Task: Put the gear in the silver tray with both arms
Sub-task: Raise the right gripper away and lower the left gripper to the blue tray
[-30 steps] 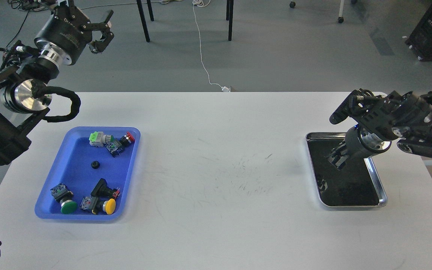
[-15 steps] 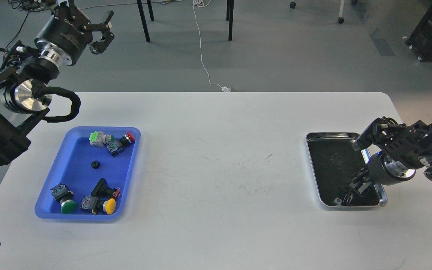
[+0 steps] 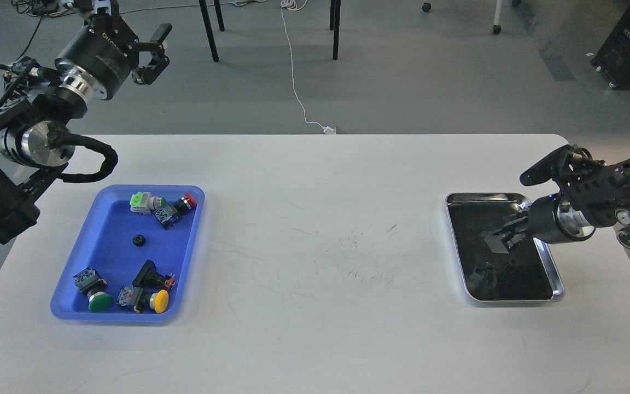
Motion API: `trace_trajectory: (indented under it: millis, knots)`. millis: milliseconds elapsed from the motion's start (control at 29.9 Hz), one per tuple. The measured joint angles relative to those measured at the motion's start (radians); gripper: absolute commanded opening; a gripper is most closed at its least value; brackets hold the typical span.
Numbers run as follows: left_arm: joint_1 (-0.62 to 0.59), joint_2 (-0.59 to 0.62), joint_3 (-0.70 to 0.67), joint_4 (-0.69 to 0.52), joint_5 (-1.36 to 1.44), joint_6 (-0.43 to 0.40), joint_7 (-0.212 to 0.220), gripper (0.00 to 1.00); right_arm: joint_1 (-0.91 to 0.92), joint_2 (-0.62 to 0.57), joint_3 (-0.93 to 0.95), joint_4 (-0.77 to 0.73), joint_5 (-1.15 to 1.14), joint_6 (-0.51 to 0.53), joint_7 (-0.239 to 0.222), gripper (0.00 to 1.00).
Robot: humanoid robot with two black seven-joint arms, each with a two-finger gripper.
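Near the middle of the table's (image 3: pixel 315 339) left edge, a blue tray (image 3: pixel 101 312) is holding push-button switches and a small black gear (image 3: pixel 139 240). Toward the right edge, the silver tray (image 3: pixel 558 284) is lying flat. The right gripper (image 3: pixel 503 238) is hovering over its dark bottom; whether its fingers are parted cannot be told. Beyond the far-left corner, the left gripper (image 3: pixel 151 52) is hanging with fingers spread wide, holding nothing.
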Motion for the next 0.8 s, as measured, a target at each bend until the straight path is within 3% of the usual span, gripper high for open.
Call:
trace_trajectory:
  millis: [234,501,568,802]
  knots:
    - [0.002,0.037,0.076,-0.031,0.403,-0.034,0.004,0.98,-0.133,0.056,0.353,-0.116,0.257,0.006,0.006,0.95]
    - [0.086,0.206,0.121,-0.241,1.027,-0.033,-0.02,0.97,-0.161,0.207,0.488,-0.318,0.565,0.001,0.02,0.95]
    - [0.114,0.254,0.128,-0.286,1.159,-0.03,-0.032,0.93,-0.165,0.244,0.515,-0.36,0.66,0.0,0.02,0.95]
    - [0.147,0.367,0.196,-0.342,1.489,-0.019,-0.08,0.89,-0.195,0.342,0.668,-0.437,1.024,0.005,0.02,0.97]
